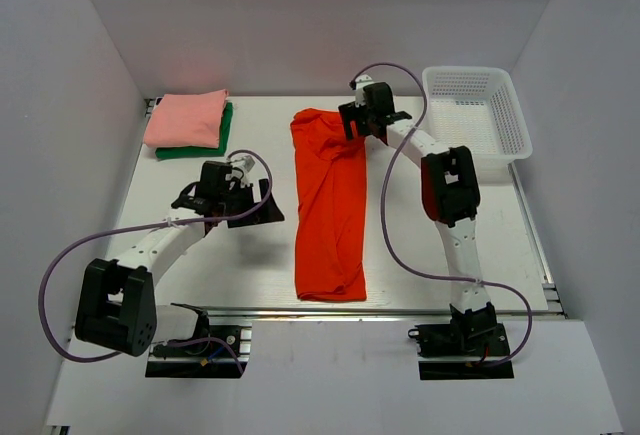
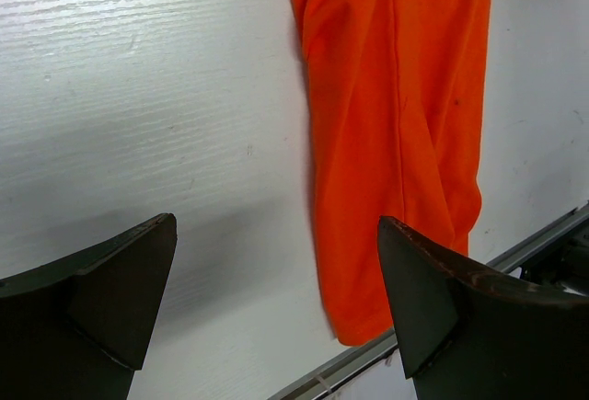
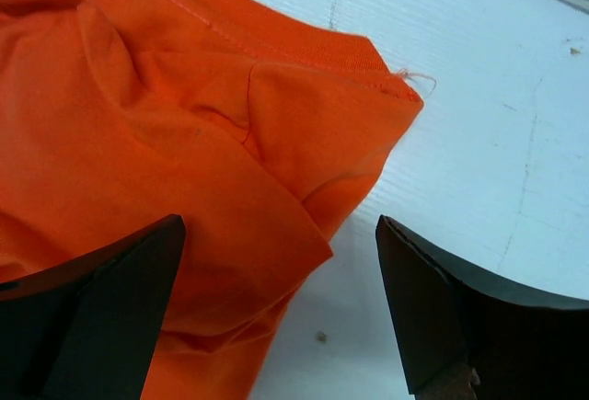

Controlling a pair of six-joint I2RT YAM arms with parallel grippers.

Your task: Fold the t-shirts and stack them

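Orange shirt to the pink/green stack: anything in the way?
Nothing lies on the table between the orange shirt and the stack, pink shirt on green shirt. Only the left gripper, open, hangs over that stretch, so it probably has to move aside first. The basket sits far right, clear of the path.

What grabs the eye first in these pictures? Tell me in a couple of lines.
The bright orange-red t-shirt, folded into a long strip down the middle of the table, dominates. The right tool hangs open over its far right corner. At the far left a folded salmon-pink t-shirt sits on a dark green t-shirt, and a white mesh basket stands at the far right.
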